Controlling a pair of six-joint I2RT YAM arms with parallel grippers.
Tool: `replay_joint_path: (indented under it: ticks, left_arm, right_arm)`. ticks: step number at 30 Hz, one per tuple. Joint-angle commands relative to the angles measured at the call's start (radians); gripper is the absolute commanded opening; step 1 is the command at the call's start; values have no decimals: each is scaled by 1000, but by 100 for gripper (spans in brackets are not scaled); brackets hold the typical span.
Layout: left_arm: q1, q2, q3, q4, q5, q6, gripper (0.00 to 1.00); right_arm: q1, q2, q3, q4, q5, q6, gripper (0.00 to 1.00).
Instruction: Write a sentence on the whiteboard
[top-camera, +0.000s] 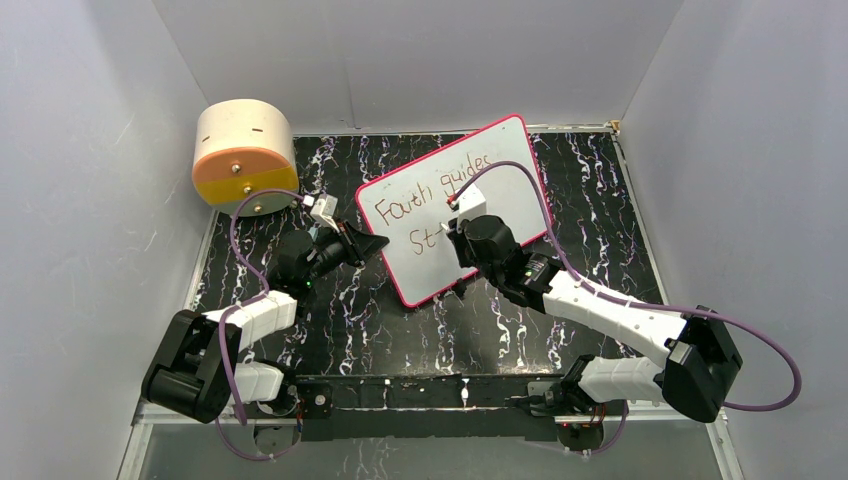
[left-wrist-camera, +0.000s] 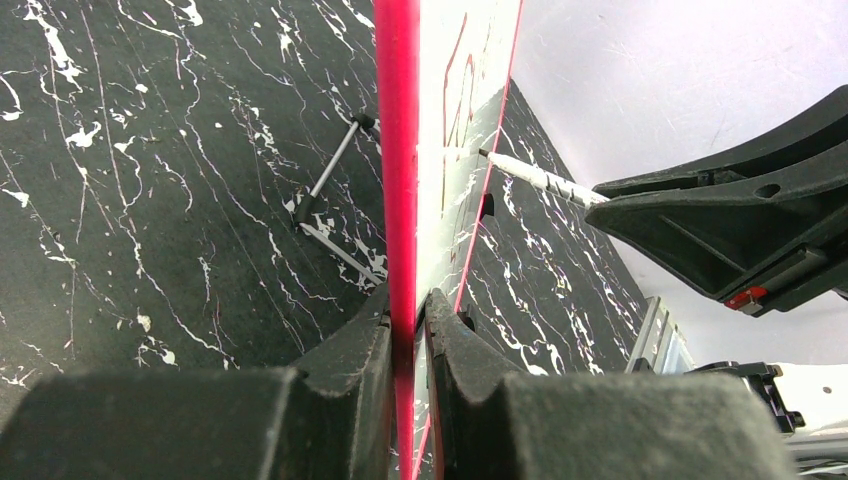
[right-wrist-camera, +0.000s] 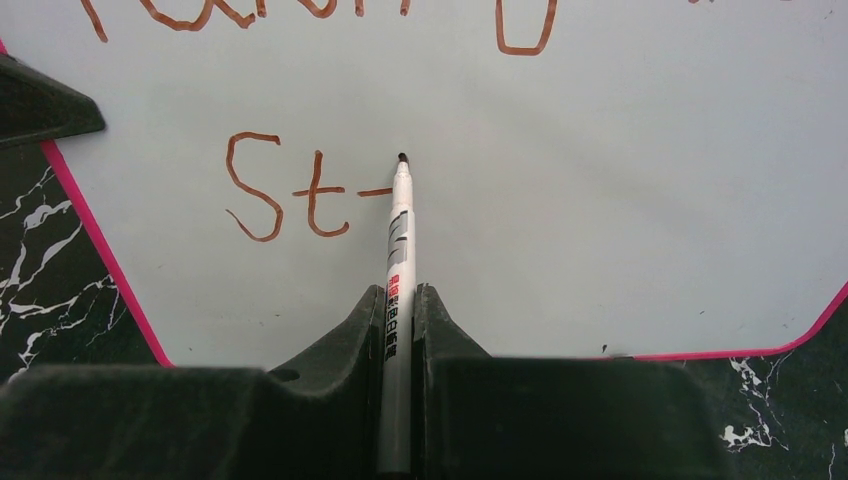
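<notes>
The whiteboard (top-camera: 520, 185), white with a pink-red frame, stands tilted on the black marbled table. My left gripper (top-camera: 372, 243) is shut on its left edge; in the left wrist view the pink frame (left-wrist-camera: 397, 150) runs between the closed jaws (left-wrist-camera: 410, 305). The sentence (top-camera: 425, 205) reads "Faith guides" with "St" below. My right gripper (right-wrist-camera: 400, 300) is shut on a white marker (right-wrist-camera: 400, 230). The marker tip touches the board surface (right-wrist-camera: 620, 200) at the right end of a short dash after "St" (right-wrist-camera: 290, 190). The marker (left-wrist-camera: 530, 177) also shows in the left wrist view.
A round tan-and-orange drum (top-camera: 245, 155) sits at the back left, against the wall. A thin metal stand leg (left-wrist-camera: 330, 190) props the board from behind. White walls close in the table (top-camera: 600, 220) on three sides.
</notes>
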Motion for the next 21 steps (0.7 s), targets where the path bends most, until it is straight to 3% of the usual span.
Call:
replay_joint_path:
  ticks: [1, 21]
  left_arm:
    - [-12, -13, 19, -44, -6, 32, 0]
    - [-13, -9, 24, -45, -10, 33, 0]
  right_arm:
    - [-5, -10, 5, 73, -33, -16, 0]
    - [-5, -7, 1, -62, -93, -1, 0]
